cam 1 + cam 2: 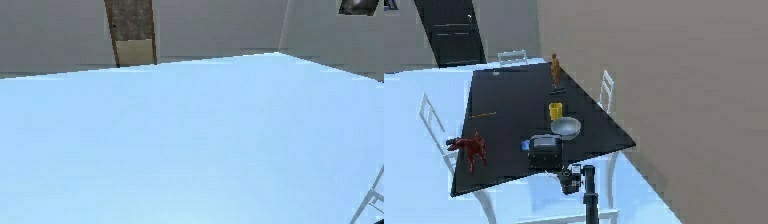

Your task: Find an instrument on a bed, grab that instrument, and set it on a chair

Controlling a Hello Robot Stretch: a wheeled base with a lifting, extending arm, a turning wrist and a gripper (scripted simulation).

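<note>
Arm side view: my arm (589, 198) rises from the bottom edge, and my gripper (570, 181) sits at the near edge of a dark table (504, 95). I cannot tell how its fingers stand, nor whether it holds anything. Just beyond it stands a dark and silver box (544, 151), with a red thing (472, 148) to its left. Farther on come a bowl (566, 126), a yellow cup (556, 110) and a brown figure (556, 68). White chairs (429, 115) stand round the table, and a dark door (449, 30) lies beyond. Forward view: pale floor (180, 140) runs to a wall (220, 30) with a brown panel (130, 30). Where the instrument is I cannot tell.
</note>
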